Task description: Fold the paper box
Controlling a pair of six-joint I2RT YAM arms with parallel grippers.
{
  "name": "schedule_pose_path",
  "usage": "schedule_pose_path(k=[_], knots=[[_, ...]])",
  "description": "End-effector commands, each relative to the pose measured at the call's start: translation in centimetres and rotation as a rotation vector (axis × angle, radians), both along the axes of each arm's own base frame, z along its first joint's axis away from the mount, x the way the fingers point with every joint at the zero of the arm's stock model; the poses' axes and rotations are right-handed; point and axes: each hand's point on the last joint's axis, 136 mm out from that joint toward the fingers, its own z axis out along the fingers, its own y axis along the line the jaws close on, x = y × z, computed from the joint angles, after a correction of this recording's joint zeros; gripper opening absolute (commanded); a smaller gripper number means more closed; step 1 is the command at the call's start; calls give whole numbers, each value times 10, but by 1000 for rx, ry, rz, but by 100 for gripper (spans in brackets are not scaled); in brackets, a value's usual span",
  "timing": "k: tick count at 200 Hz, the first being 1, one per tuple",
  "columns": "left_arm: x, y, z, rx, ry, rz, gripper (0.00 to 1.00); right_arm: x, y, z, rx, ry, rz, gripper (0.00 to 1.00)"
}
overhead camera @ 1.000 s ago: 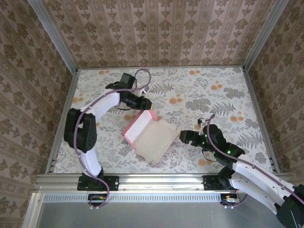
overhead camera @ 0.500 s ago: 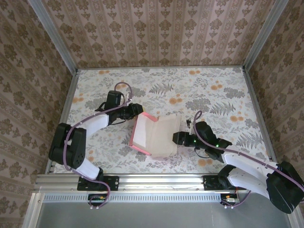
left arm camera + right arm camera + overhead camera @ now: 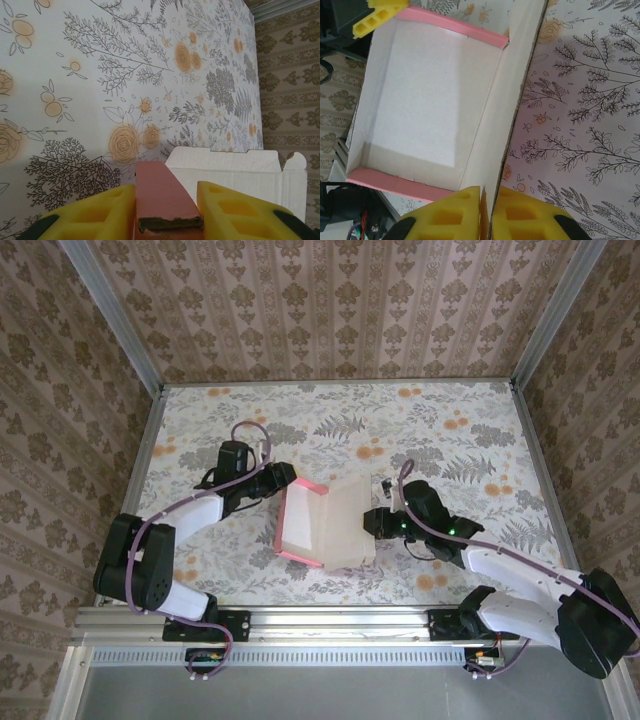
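The thin cardboard paper box, pink outside and off-white inside, sits mid-table towards the near side, right between the two arms. The left gripper has its yellow fingers closed onto the pink side wall at the box's far-left corner, the board sandwiched between the pads. The right gripper is pinched tight on the thin edge of the off-white lid panel on the right, which is lifted off the floral-print table.

The wrist view from the right shows a shallow tray with pink walls up at its far and near ends, so I judge the fold partly made, with the lid yet to come over.

Here's the danger. Both arms grip one flimsy sheet: if they pull apart, the board could tear or slip out from between the pads. If the right arm swings the panel off its crease line, the panel may buckle in the wrong place. And the two grippers are near each other across a small box, so a lid closing leftward could bump into the left fingers.

There's plenty of open table far and right. The near rail is close to the box's near corner, so there's little room to drag it nearer.
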Motion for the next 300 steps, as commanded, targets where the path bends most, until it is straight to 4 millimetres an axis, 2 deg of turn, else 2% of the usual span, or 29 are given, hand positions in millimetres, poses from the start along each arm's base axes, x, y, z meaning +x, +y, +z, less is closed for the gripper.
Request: schedule_pose_path(k=[1,34,47,69,75,87,120,159,181,189,249,300], knots=[[1,1,18,-35,-63,-13,37,-5,3,2,-53,9,61,9],[-6,11,38,-32,-149,-90,45,1,-3,8,-142,1,76,8],[-10,24,47,10,-200,-113,46,3,-6,11,-180,8,92,8],[-24,32,64,98,-294,-194,48,7,-5,20,-209,14,134,8],[-27,32,72,114,-326,-225,49,8,-5,23,-213,12,147,7],[-34,31,77,133,-329,-269,50,11,-2,31,-223,4,178,8],[-34,17,96,136,-441,-357,55,12,2,43,-309,27,298,8],[-35,-1,95,265,-542,-504,58,14,5,58,-364,2,400,7],[-31,-9,95,271,-552,-561,59,7,11,65,-357,-3,484,7],[-30,-13,94,271,-570,-580,61,6,13,58,-366,23,510,7],[-33,-53,94,226,-725,-741,61,11,17,62,-393,8,567,7],[-30,-57,81,249,-747,-765,58,10,17,62,-406,11,603,7]])
